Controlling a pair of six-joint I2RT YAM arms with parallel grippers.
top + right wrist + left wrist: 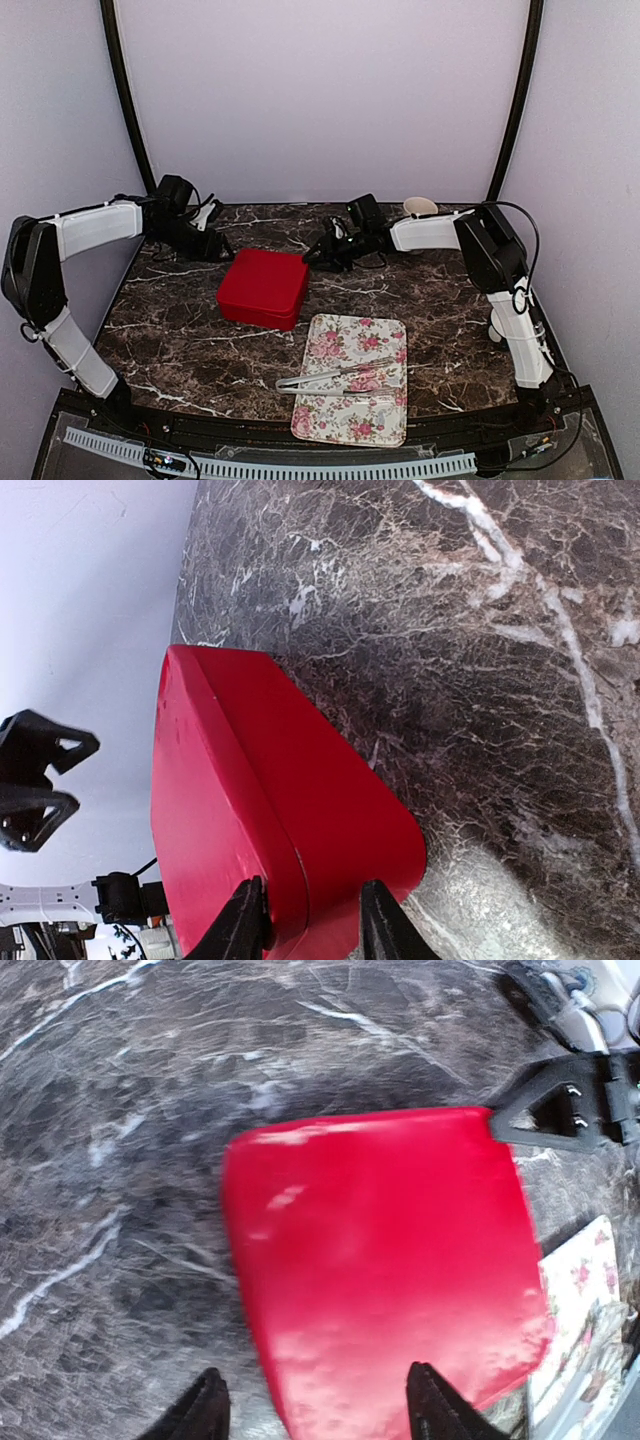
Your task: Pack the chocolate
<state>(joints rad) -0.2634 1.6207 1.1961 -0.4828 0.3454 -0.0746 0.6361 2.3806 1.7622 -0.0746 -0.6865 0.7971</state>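
While left gripper [320, 1405] gapes by red box [263, 288], right gripper [310, 915] straddles its corner, grip unclear.
Floral tray [395, 340], tongs [340, 377] at near edge.

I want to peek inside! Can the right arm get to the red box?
Probably yes. The right pincer is open right at a corner of the closed red box, and nothing sits between them.

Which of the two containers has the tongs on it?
The floral tray at the near edge; the tongs lie across it. The red box behind it is closed with nothing on top.
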